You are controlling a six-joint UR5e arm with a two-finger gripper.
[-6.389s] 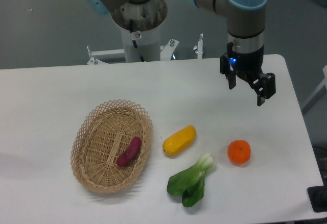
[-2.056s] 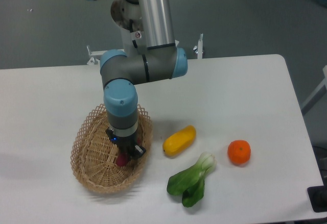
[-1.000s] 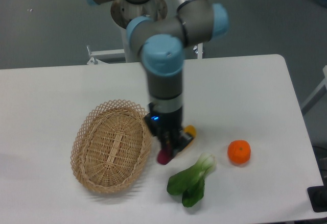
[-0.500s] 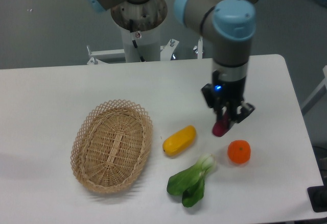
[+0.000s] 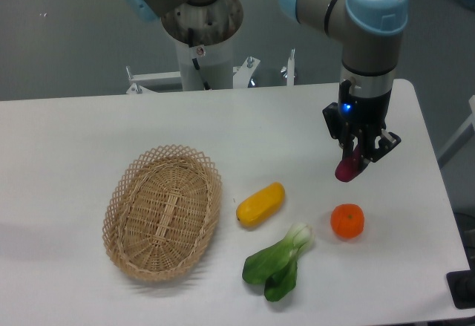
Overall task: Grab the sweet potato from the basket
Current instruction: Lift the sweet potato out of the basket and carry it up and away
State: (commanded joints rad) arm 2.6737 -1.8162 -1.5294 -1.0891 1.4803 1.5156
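The magenta sweet potato (image 5: 346,168) hangs above the table at the right, its lower end sticking out below the fingers. My gripper (image 5: 358,155) is shut on it, well clear of the table top. The tan wicker basket (image 5: 122,196) lies at the left with nothing in it, far from the gripper.
A yellow oblong vegetable (image 5: 260,204) lies right of the basket. A green bok choy (image 5: 277,263) sits near the front edge. A round orange fruit (image 5: 347,220) rests just below the gripper. The table's right edge is close to the arm.
The gripper went down into the basket, closed on the sweet potato and carried it out to the right and up. The basket now holds nothing.
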